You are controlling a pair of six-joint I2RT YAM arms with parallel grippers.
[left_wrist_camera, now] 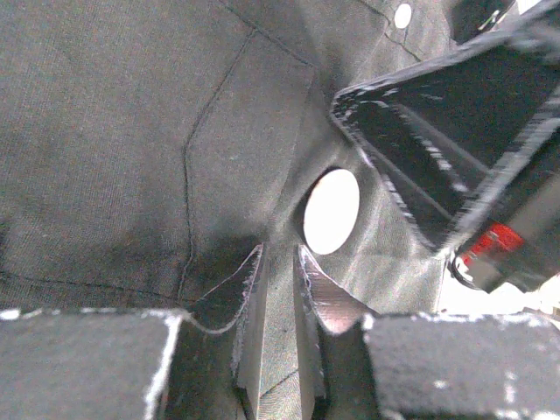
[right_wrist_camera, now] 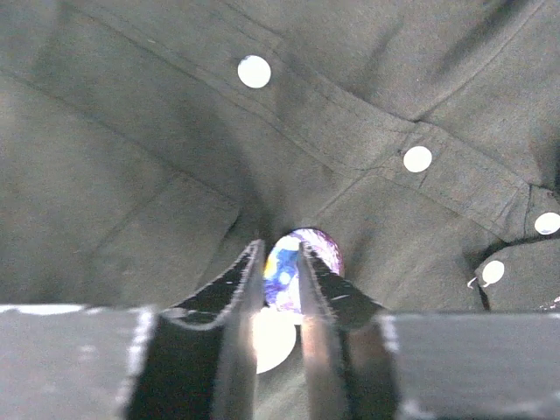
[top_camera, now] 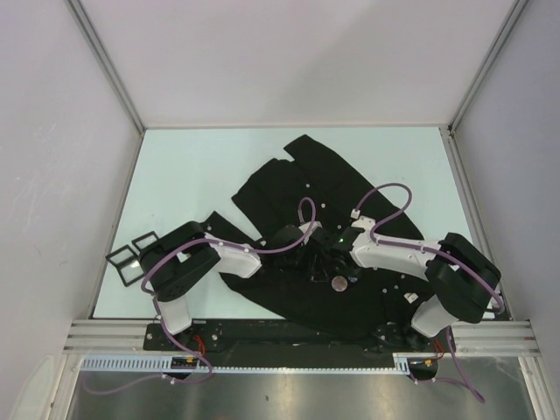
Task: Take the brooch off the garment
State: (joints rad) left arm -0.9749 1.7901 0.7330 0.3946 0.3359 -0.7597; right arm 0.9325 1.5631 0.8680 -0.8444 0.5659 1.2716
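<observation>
The garment (top_camera: 297,184), a black buttoned shirt, lies spread over the table. The brooch (top_camera: 339,283) is a small round disc lying on it near the front. Both grippers meet just behind it. In the left wrist view my left gripper (left_wrist_camera: 281,249) stands open by a narrow gap on the cloth (left_wrist_camera: 114,131), its tips just short of the glaring brooch (left_wrist_camera: 331,211). My right gripper (right_wrist_camera: 280,245) is open only a little. Through its gap shows the blue and purple brooch (right_wrist_camera: 284,262), which is wider than the gap. Seen from the left wrist, the right fingers (left_wrist_camera: 437,131) hover beside the brooch without touching it.
Small white buttons (right_wrist_camera: 254,71) run along the shirt's placket. Black frame-like objects (top_camera: 131,258) lie at the table's left edge beside the left arm. Grey walls close in the left, right and back. A metal rail (top_camera: 297,332) runs along the near edge.
</observation>
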